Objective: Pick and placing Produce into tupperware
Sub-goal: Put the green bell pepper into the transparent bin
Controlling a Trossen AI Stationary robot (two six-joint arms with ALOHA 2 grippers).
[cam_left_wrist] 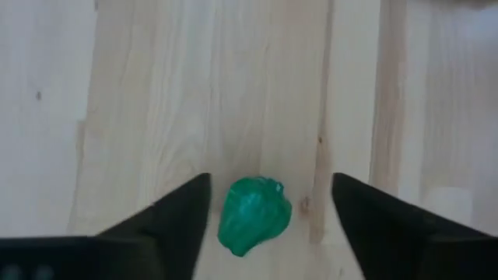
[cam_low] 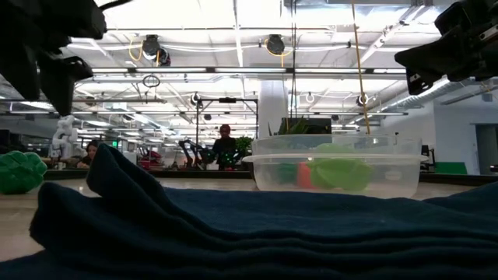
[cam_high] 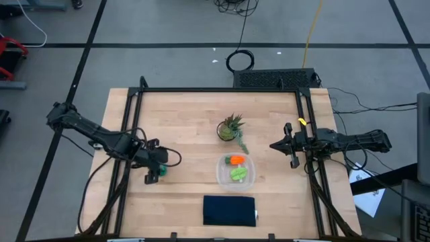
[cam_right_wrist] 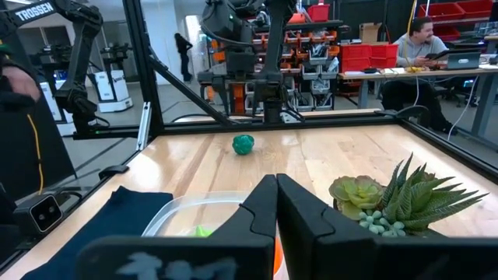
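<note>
Left wrist view puts us right over the action: the left tool (cam_left_wrist: 268,225) hangs above the dark green piece (cam_left_wrist: 253,215), fingers spread wide with the toy sitting on the bench (cam_left_wrist: 156,93) between them, closer to one finger than the other and touching neither. Released, then, nothing in its hold. For a clean pick, I'd want the tool nudged so the piece sits centred in the gap, then lowered until the fingertips bracket its widest part before closing. It looks lumpy and rounded, so a pinch too high could squirt it sideways.

High view gives what the wrist camera can't: the whole route. The left tool (cam_high: 153,175) is out toward the left edge, well apart from the tupperware (cam_high: 235,171) at mid-bench, where the orange carrot (cam_high: 235,160) and the lime-green piece (cam_high: 238,174) already lie inside. So this green one looks like the last to go, and the carry runs clear across open wood, with the navy cloth (cam_high: 229,210) and the potted plant (cam_high: 232,128) flanking the container on either side.

Right wrist view shows the right tool (cam_right_wrist: 276,204) clenched tight and empty, parked at the right edge, and it catches the dark green piece far across the bench.
</note>
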